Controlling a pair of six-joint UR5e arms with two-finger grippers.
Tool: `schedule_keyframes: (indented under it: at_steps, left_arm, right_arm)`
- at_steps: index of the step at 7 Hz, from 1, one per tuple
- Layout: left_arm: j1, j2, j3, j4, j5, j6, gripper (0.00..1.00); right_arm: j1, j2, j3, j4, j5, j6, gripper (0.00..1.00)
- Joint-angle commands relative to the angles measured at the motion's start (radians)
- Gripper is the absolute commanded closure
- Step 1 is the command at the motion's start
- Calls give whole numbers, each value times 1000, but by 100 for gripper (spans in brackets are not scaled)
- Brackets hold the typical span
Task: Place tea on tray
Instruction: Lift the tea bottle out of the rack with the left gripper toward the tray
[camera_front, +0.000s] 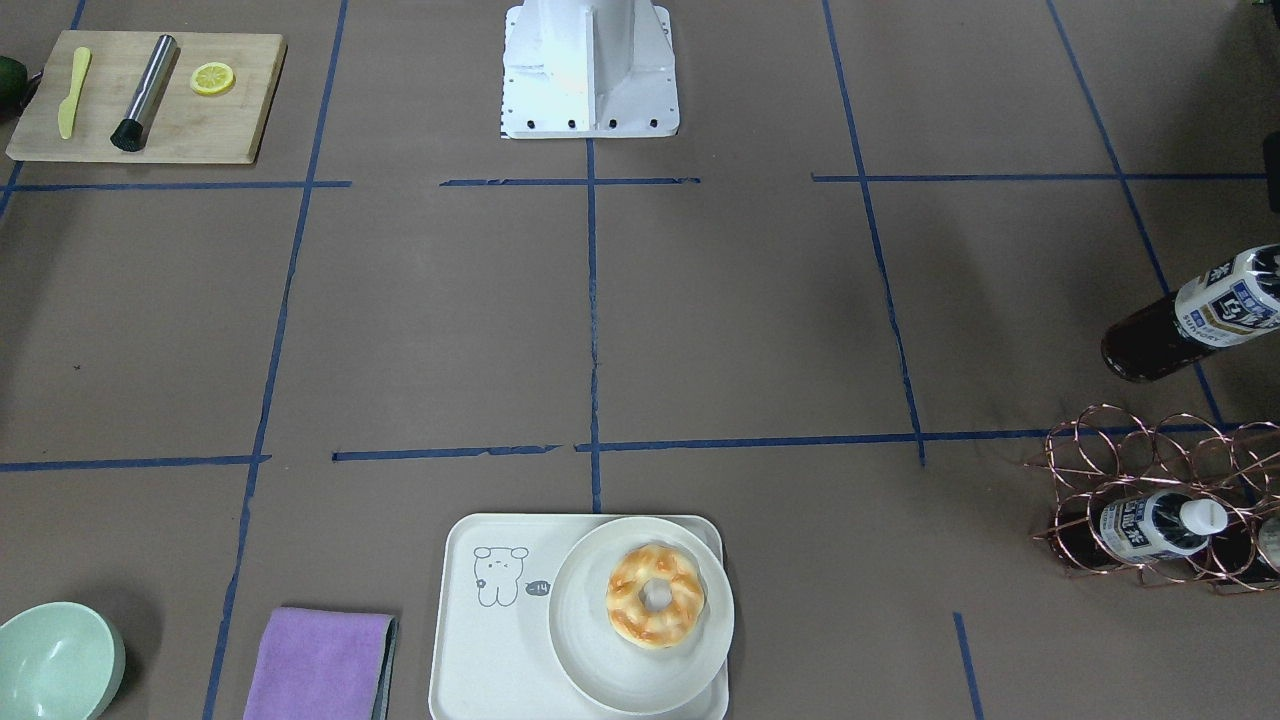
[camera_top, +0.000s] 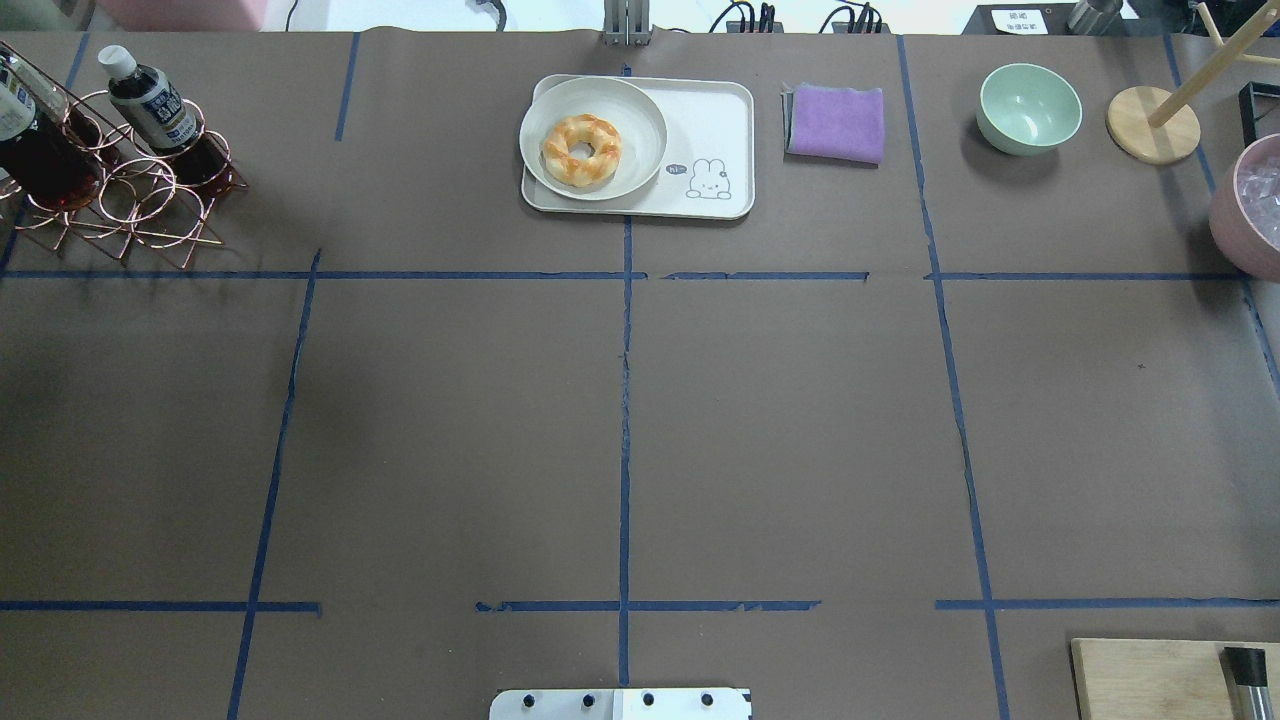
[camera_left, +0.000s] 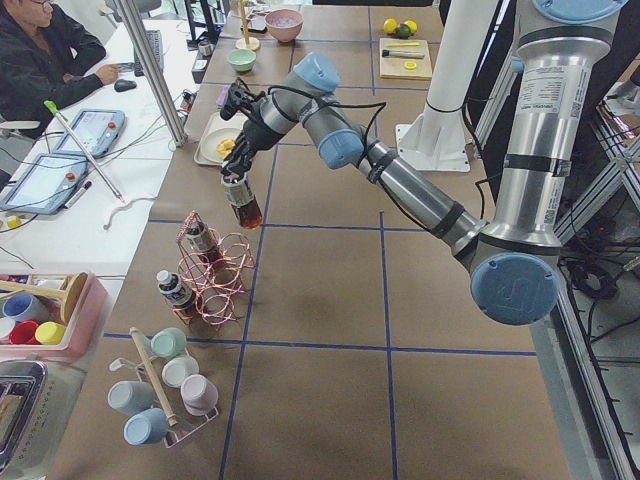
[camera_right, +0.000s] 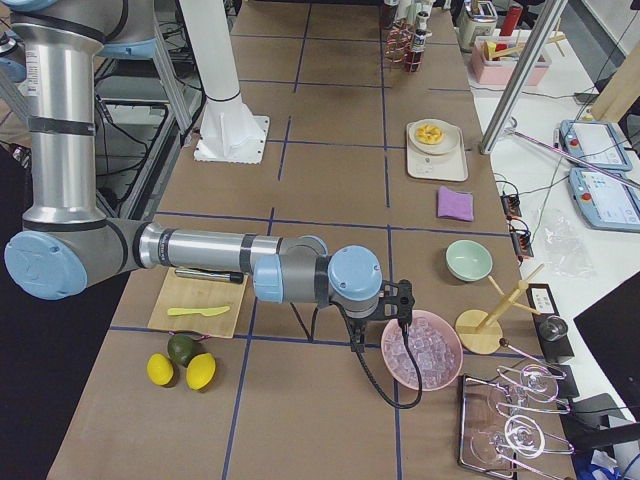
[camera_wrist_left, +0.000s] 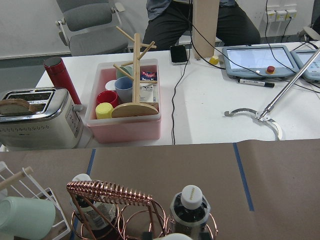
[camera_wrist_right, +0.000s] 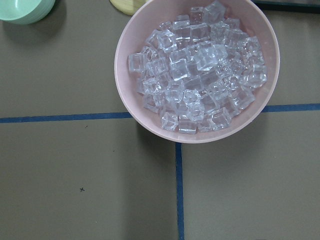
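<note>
The tea (camera_front: 1195, 315) is a small bottle of dark brown tea with a white and blue label. My left gripper (camera_left: 239, 182) holds it by the neck, lifted in the air just beyond the copper wire rack (camera_left: 215, 275). Its white cap shows between the fingertips at the bottom edge of the left wrist view. The cream tray (camera_front: 500, 650) with the bear drawing lies at the table's far edge, well apart from the tea. It also shows in the overhead view (camera_top: 715, 120). My right gripper (camera_right: 398, 300) hovers over a pink bowl of ice (camera_wrist_right: 197, 70); it is open.
A round plate with a doughnut (camera_front: 655, 595) fills one half of the tray. The rack (camera_front: 1150, 500) holds twin bottles (camera_front: 1150, 525). A purple cloth (camera_front: 320, 665) and a green bowl (camera_front: 55, 660) lie beside the tray. A wooden board (camera_front: 150, 95) sits near the robot's right side.
</note>
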Motion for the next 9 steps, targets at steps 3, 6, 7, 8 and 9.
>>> schedule_keyframes:
  at_steps: [3,6,7,8,9]
  left_arm:
    - [408,-236,-75,251,268,-241,100]
    - [693,-462,53,355,492,-322,100]
    - [746,-526,124,355,548,-327,100]
    - [762,-592,204,349,562,-328,100]
    - [783,-623,240,346,565,-348,100]
  right_arm:
    - [1,1,3,4,0,0,0]
    - [1,1,4,4,-1,-2,0]
    - [1,1,7,4,-1,-2,0]
    - [1,-1,6,4,-1,-2,0]
    - [0,-1,4,4,-1,-2,0]
